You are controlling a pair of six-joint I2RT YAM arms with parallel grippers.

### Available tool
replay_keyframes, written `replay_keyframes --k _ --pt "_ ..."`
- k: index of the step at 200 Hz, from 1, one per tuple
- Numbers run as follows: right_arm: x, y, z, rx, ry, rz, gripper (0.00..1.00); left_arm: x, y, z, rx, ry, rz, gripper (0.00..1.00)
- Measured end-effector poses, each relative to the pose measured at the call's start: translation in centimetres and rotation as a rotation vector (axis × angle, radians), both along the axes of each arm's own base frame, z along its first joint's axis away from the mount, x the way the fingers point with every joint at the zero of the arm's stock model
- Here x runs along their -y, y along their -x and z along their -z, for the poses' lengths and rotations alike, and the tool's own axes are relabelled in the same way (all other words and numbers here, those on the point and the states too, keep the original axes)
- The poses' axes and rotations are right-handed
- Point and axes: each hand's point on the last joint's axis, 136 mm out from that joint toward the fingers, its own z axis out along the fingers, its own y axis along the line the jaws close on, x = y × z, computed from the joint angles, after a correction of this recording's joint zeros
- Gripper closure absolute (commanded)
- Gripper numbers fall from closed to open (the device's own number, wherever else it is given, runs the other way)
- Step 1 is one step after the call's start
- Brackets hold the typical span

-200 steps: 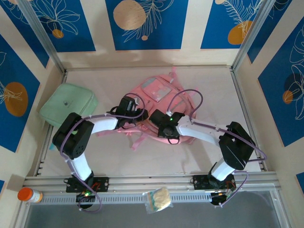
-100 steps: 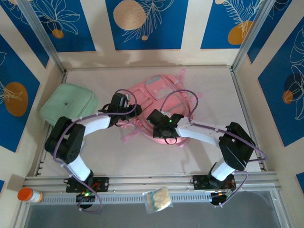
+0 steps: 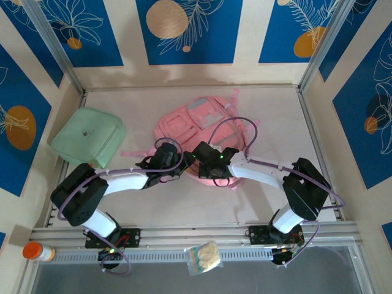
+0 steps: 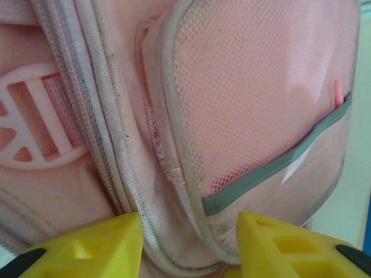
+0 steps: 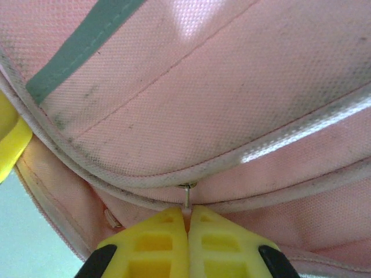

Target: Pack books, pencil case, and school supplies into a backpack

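Shows, from above, a pink backpack (image 3: 205,122) lying flat just beyond the middle of the table (image 3: 269,104), one strap trailing toward the left edge. Places a mint-green pouch (image 3: 89,136) by the left edge, a small gap from the backpack.

Close up at the left gripper (image 4: 188,231), on the backpack's near side: yellow jaws apart, straddling a pale piped seam (image 4: 172,133) beside a mesh pocket (image 4: 255,87) with grey trim (contact with the fabric impossible to judge).

Close up at the right gripper (image 5: 186,219), also on the near side: jaws pressed together, clamped on a small zip pull (image 5: 186,200) hanging from a pink zip seam.

Along the near rail (image 3: 184,236), off the table: an orange-capped bottle (image 3: 38,251) at the left corner, a clear bag (image 3: 204,256) of pale contents about midway.
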Motion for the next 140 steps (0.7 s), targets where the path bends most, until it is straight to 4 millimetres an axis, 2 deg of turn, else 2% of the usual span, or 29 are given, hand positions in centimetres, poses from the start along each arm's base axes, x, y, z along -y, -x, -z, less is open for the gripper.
replay_keyframes --k 25,52,74,104,140 --pt "-0.1 0.0 0.0 0.004 -0.001 -0.002 1.0 0.4 -0.1 0.4 -0.012 0.003 -0.031 0.56" --pt "-0.1 -0.1 -0.1 0.013 0.005 -0.001 1.0 1.1 -0.3 0.4 -0.001 -0.011 -0.061 0.62" --pt "0.1 -0.3 -0.2 0.023 0.012 0.003 1.0 1.3 -0.7 0.7 0.005 -0.031 -0.082 0.82" --pt "0.7 -0.3 -0.4 0.034 0.034 0.013 1.0 1.4 -1.4 0.2 0.037 -0.065 -0.082 1.0" --pt "1.6 -0.6 -1.8 0.061 0.018 0.03 1.0 1.2 -1.5 -0.1 0.063 -0.105 -0.06 1.0"
